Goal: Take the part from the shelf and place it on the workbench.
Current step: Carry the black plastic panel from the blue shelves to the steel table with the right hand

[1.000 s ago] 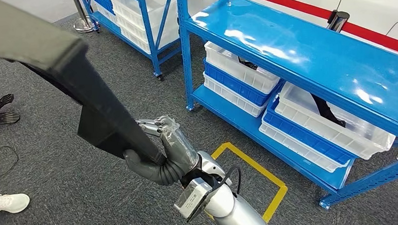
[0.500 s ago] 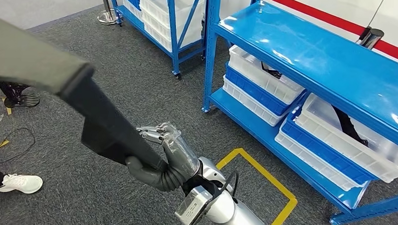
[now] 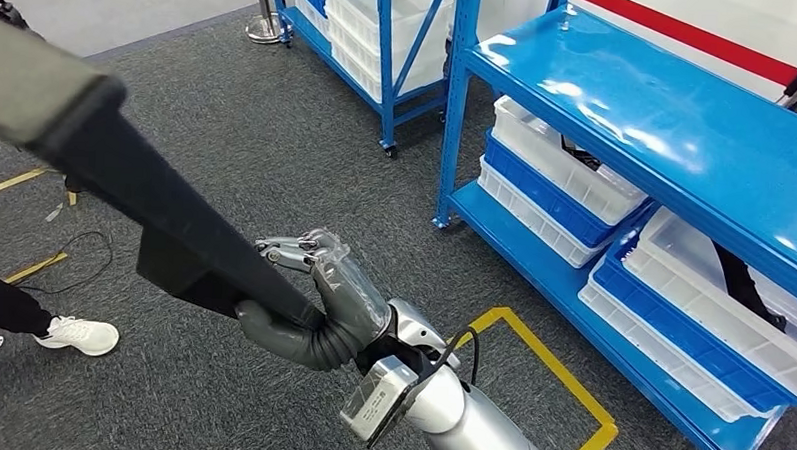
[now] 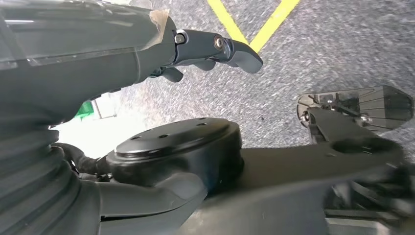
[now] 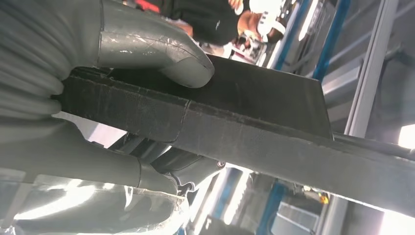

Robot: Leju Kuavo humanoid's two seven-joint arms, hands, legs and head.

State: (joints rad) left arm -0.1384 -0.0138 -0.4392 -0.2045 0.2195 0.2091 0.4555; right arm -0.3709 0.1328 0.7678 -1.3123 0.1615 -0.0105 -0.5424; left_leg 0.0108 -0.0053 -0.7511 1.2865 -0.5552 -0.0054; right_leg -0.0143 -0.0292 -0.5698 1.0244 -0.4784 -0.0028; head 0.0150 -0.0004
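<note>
The part is a long dark piece running from the upper left of the head view down to the centre, where my right hand holds its lower end. In the right wrist view the thumb presses on one face and the fingers wrap the other, so my right hand is clamped on the part. My left hand hangs with its fingers apart over the floor and holds nothing.

I judge this the carrying step: the part is off the shelf and no table shows yet. Most of its length sticks out well past my grip, so I should keep the hold firm, turn slowly, and watch that the far end swings wide of the frames and of anyone near.

Below lies grey carpet with a yellow tape square at lower right. The blue shelf fills the right side, with white and blue bins beneath it; a second blue rack stands at the top. A person's white shoe shows at the left edge.
</note>
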